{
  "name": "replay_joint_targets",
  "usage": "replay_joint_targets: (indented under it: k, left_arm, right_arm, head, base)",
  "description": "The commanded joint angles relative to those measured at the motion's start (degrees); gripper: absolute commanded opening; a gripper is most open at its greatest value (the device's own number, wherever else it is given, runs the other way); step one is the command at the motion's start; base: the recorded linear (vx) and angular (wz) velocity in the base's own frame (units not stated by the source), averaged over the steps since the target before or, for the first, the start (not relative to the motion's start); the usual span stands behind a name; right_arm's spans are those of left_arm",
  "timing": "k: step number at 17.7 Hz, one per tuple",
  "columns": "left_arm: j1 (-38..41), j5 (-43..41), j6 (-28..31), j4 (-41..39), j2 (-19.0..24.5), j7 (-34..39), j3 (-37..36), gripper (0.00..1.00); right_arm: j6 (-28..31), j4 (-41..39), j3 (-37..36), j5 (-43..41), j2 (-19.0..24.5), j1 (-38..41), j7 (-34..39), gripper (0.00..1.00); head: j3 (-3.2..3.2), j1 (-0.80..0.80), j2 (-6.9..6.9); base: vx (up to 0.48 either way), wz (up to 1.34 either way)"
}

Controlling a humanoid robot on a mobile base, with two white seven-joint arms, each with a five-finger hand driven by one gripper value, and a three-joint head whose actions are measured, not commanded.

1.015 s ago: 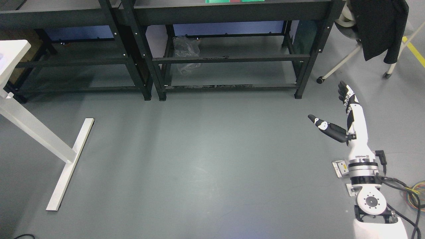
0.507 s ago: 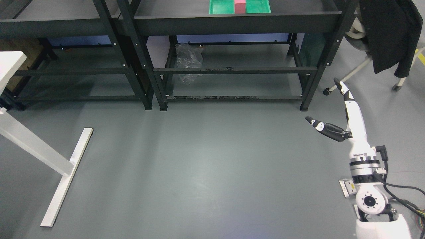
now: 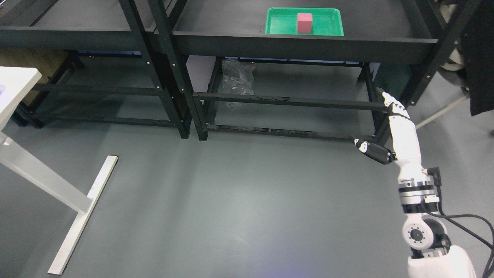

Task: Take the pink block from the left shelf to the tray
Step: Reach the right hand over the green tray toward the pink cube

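A pink block (image 3: 304, 22) stands upright inside a green tray (image 3: 332, 27) on the top level of a black metal shelf (image 3: 301, 44), near the top of the head view. The block sits near the tray's middle, apart from its rim. The robot's right hand (image 3: 389, 129) is well apart from the block, lower in the picture and off to the right, in front of the shelf's right front leg. The right arm comes in from the lower right corner and reaches upward, white with black joints, a black cable trailing from its wrist. The hand is empty and loosely spread: the fingers (image 3: 388, 101) point up toward the shelf, while the dark thumb (image 3: 372, 151) juts out to the left. A second black shelf (image 3: 77, 36) stands just beside the first on the left. A crumpled clear plastic bag (image 3: 236, 79) lies on the lower level. A white tabletop (image 3: 15, 83) with a white leg shows at the left edge, on the grey floor (image 3: 231, 200)
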Motion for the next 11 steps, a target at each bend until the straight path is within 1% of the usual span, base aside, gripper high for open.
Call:
replay_joint_targets:
  k: [1, 4, 8, 9, 11]
  left_arm:
    - [-1.7, 0.0, 0.0, -1.0, 1.0, 0.0, 0.0, 1.0]
    - [-1.7, 0.0, 0.0, -1.0, 1.0, 0.0, 0.0, 1.0]
    - [-1.7, 0.0, 0.0, -1.0, 1.0, 0.0, 0.0, 1.0]
    - [-1.7, 0.0, 0.0, -1.0, 1.0, 0.0, 0.0, 1.0]
    - [-1.7, 0.0, 0.0, -1.0, 1.0, 0.0, 0.0, 1.0]
  right_arm:
    - [0.7, -0.6, 0.3, 25.7, 0.2, 1.8, -1.1, 0.95]
    - [1.9, -1.4, 0.5, 23.9, 1.3, 1.8, -1.7, 0.96]
    - [3.0, -1.4, 0.8, 23.5, 1.2, 1.5, -6.8, 0.96]
    - [3.0, -1.4, 1.4, 22.0, 1.1, 1.5, -7.0, 0.99]
    - [2.9, -1.3, 1.5, 18.8, 1.0, 1.5, -7.0, 0.99]
  head:
    - [0.0, 0.0, 0.0]
    - [0.0, 0.0, 0.0]
    - [0.0, 0.0, 0.0]
    - [0.0, 0.0, 0.0]
    - [0.0, 0.0, 0.0]
  base:
    - [0.253, 0.29]
    - [0.262, 0.17]
    - [0.275, 0.0]
    - [0.293, -0.02]
    - [0.295, -0.01]
